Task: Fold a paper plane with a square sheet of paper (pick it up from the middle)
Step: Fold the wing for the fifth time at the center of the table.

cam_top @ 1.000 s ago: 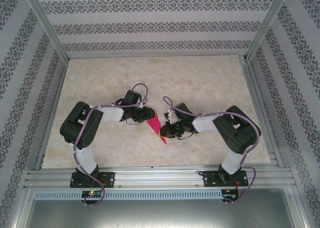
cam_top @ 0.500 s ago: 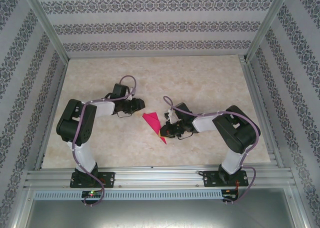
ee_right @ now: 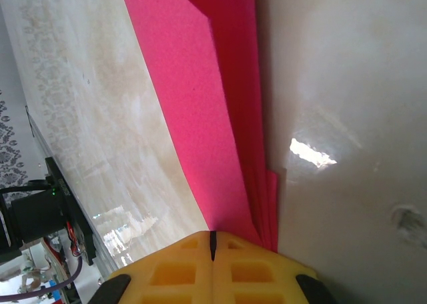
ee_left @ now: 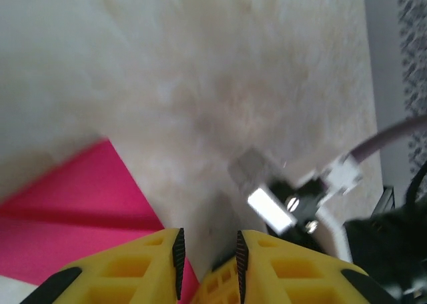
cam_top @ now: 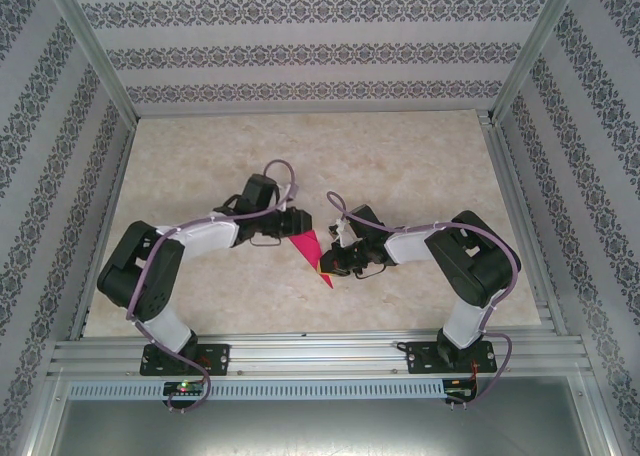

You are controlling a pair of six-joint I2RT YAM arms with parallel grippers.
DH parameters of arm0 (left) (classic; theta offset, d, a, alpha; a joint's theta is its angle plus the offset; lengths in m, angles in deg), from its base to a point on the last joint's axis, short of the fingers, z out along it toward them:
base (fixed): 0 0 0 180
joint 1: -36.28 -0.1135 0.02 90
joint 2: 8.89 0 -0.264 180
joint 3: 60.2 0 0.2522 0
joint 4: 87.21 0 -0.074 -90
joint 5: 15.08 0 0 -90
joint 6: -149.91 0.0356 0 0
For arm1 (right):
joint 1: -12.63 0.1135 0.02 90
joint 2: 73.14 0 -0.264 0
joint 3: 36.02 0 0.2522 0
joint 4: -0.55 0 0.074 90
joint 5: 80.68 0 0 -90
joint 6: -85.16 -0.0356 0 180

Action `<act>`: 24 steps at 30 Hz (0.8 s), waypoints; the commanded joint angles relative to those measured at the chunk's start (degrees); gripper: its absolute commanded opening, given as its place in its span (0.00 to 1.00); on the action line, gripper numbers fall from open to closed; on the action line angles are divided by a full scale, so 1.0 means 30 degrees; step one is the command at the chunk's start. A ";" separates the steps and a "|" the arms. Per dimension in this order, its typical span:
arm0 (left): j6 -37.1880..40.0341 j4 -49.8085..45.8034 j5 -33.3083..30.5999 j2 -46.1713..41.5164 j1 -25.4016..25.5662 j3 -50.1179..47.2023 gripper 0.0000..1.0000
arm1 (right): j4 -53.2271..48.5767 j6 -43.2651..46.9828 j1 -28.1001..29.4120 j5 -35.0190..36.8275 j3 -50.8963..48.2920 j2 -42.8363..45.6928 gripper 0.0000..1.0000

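We've got a beige marble-look tabletop (cam_top: pixel 400 156), boxed in on 3 sides by walls (cam_top: pixel 300 51) with grey floral stripes, plus aluminium rails (cam_top: pixel 320 354) along the near edge.

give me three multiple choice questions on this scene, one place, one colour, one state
1. The folded paper lies: A) between left hand and right hand B) left of both C) right of both
2. Its colour: A) blue B) white C) magenta-pink
3. The right hand's jaws: A) wide apart B) closed together C) half open
Key: 1 A, the top view shows a hand at each end. 2 C, plain in both wrist views. 3 B, they meet in a thin line.
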 commanded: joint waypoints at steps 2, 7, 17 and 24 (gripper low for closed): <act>-0.0686 0.1699 0.0127 0.1182 0.0863 -0.0658 0.29 | -0.2986 -0.0127 -0.0017 0.2028 -0.0712 -0.1105 0.00; -0.1445 0.3534 -0.0382 0.1274 0.1034 -0.1936 0.28 | -0.3016 -0.0185 -0.0017 0.2119 -0.0789 -0.1317 0.00; -0.1356 0.3066 -0.3117 0.2555 0.0786 -0.1695 0.28 | -0.3020 -0.0105 -0.0019 0.2003 -0.1009 -0.1362 0.00; -0.1102 0.2667 -0.3311 0.2821 -0.0567 -0.2027 0.28 | -0.3339 0.0048 -0.0022 0.1996 -0.0921 -0.1358 0.00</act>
